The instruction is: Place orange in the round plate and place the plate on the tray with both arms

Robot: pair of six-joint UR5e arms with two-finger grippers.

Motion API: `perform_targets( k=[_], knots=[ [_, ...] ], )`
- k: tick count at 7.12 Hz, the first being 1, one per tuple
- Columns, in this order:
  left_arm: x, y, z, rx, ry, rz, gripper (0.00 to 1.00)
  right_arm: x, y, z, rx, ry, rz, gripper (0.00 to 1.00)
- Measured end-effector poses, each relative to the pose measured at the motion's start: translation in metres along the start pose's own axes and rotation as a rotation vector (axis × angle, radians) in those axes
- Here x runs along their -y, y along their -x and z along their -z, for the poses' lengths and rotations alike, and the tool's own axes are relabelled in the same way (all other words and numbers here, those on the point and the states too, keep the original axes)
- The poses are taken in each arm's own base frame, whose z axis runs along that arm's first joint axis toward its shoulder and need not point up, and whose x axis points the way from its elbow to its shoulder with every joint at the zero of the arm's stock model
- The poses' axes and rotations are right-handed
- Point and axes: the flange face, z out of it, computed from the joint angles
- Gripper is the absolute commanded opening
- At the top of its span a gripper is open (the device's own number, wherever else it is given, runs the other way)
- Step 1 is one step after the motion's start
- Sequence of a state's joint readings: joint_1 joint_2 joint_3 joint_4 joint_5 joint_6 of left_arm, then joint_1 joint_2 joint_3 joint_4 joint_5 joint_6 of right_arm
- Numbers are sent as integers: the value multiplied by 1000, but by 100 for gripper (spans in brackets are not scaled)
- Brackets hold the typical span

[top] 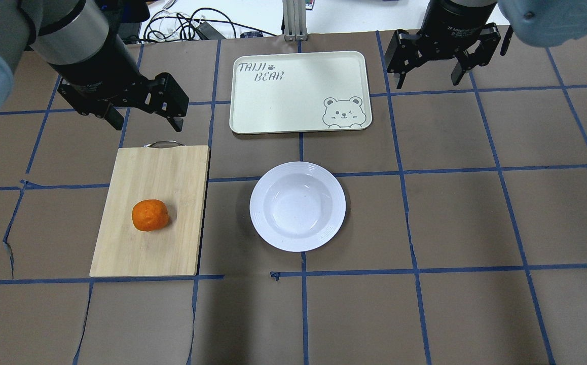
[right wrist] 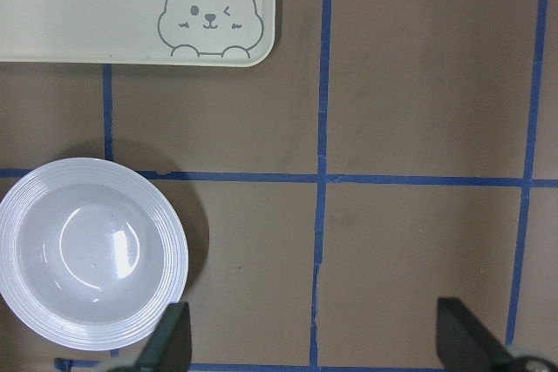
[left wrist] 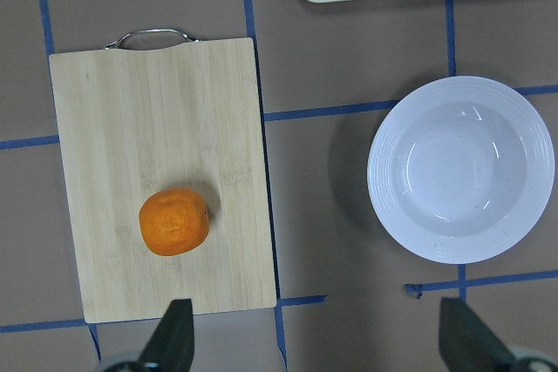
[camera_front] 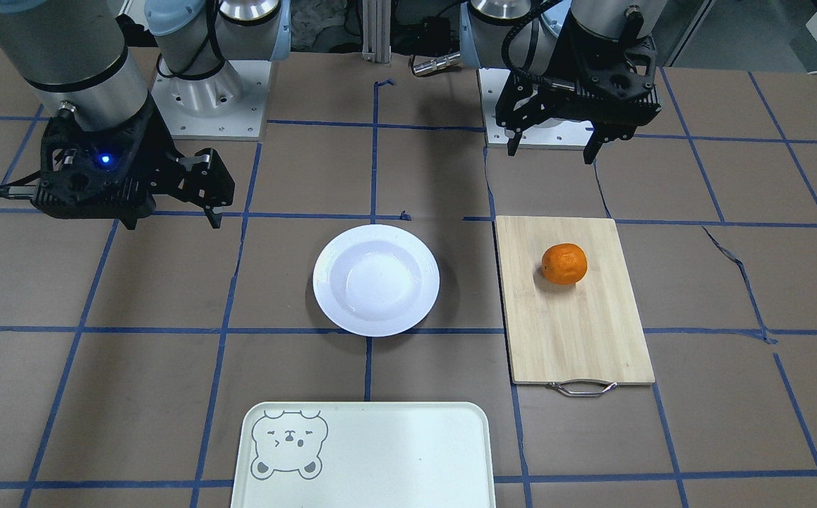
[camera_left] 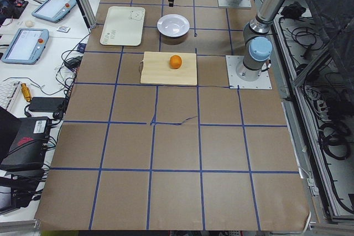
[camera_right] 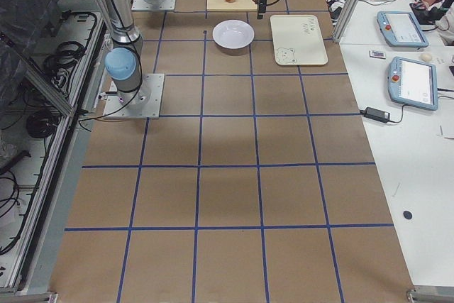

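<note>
The orange (top: pixel 150 215) lies on a bamboo cutting board (top: pixel 157 167), seen close in the left wrist view as the orange (left wrist: pixel 174 221). The round plate (top: pixel 297 206) sits empty at the table's middle, to the right of the board. Beyond it lies the tray (top: pixel 298 91) with its bear drawing, bare. My left gripper (top: pixel 146 123) hangs open above the board, well clear of the orange. My right gripper (top: pixel 430 81) hangs open to the right of the tray, holding nothing. Seen from across the table, the orange (camera_front: pixel 564 264) and plate (camera_front: pixel 376 279) rest apart.
The cutting board's metal handle (top: pixel 161 144) points toward the tray side. Brown paper with blue tape lines (top: pixel 405 172) covers the table. The arm base plates (camera_front: pixel 207 99) stand at the robot's edge. Tablets and cables lie on a side bench (camera_right: pixel 408 47).
</note>
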State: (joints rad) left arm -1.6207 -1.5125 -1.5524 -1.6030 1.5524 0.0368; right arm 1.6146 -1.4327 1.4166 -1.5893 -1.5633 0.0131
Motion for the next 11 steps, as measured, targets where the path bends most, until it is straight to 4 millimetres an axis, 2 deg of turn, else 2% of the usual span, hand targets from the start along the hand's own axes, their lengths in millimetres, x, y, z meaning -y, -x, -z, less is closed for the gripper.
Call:
perform_targets(
  k=[4,11],
  knots=[
    [-1,0,1,0,-2,0,100,2,0,-9,2,13,0,100],
    [-3,1,1,1,1,1,100,3,-4,-13,4,15,-8,100]
  ],
)
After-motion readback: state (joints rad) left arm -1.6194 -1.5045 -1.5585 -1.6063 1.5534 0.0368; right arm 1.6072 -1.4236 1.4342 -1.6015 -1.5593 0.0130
